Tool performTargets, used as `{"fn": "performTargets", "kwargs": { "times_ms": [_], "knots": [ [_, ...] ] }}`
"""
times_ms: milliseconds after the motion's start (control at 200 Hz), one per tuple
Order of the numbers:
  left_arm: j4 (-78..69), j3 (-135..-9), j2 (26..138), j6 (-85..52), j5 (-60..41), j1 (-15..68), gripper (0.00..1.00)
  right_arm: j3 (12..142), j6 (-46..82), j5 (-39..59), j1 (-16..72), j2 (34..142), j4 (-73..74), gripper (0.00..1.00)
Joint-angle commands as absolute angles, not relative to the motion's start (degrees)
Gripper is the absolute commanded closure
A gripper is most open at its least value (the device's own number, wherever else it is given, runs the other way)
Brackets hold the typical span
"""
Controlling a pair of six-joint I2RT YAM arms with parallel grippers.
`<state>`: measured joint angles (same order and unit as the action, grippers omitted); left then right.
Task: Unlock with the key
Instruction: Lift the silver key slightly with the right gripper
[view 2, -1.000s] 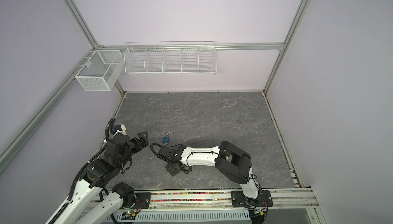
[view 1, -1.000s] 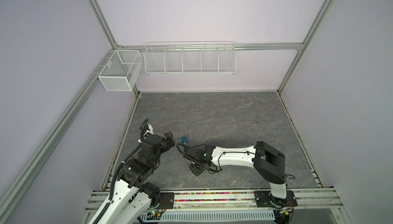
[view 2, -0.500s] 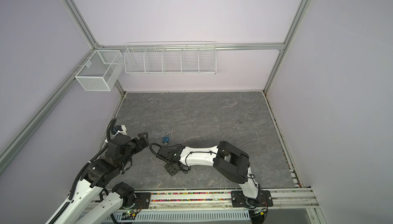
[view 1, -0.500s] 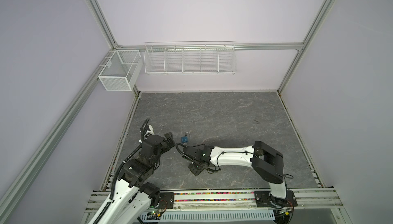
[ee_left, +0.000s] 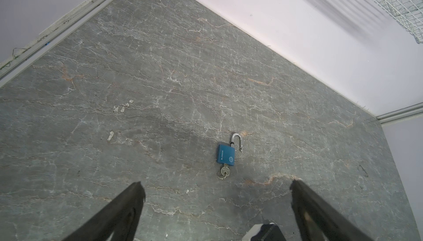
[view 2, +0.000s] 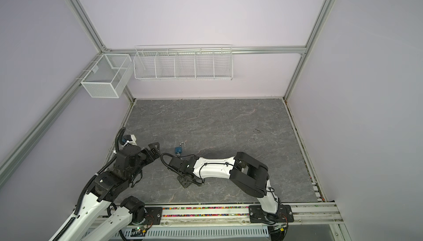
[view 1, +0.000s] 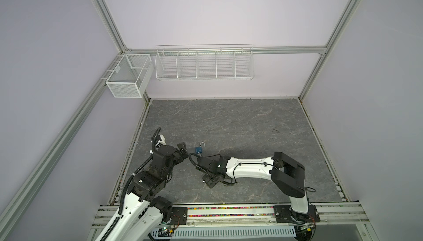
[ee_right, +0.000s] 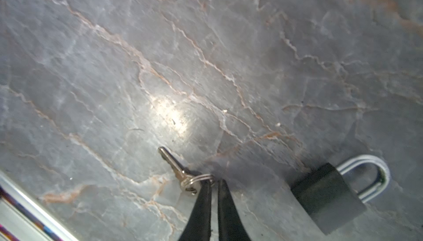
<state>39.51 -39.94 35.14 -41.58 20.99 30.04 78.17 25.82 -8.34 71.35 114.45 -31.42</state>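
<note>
Where the table point(ee_right: 160, 68) nears the front rail point(ee_right: 23, 205), we see the right pincer point(ee_right: 214, 181) nearly clenched, tips nipping the ring point(ee_right: 194, 180) of a key point(ee_right: 171, 162) lying flat, its long axis running from the ring, blade pointing away from the dark padlock point(ee_right: 327, 198) beside it. Farther back, our left pincer point(ee_left: 216, 182) gapes wide, holding nothing, facing a blue padlock point(ee_left: 226, 155) with shackle point(ee_left: 238, 140) open and another key point(ee_left: 223, 173) in its base.

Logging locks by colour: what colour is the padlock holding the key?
Blue padlock; clearest in the left wrist view.
</note>
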Motion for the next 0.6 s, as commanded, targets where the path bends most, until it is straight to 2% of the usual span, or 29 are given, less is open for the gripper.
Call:
{"fn": "performTargets", "kwargs": {
  "times_ms": [0, 325, 595],
  "knots": [
    [39.73, -39.47, 34.80, -42.65, 21.37, 29.89, 0.01, 77.76, 24.16, -9.66, 71.72, 112.37, -31.74, 0.87],
    [39.70, -39.81, 35.23, -42.98, 21.43, 29.88, 0.01, 74.14, 21.47, -9.43, 72.99, 109.90, -29.34, 0.86],
    [39.95, -39.64, 34.51, -44.20, 21.29, 29.88, 0.01, 72.77, 17.52, -8.90, 72.66, 108.41, -25.85, 0.70]
  ]
}}
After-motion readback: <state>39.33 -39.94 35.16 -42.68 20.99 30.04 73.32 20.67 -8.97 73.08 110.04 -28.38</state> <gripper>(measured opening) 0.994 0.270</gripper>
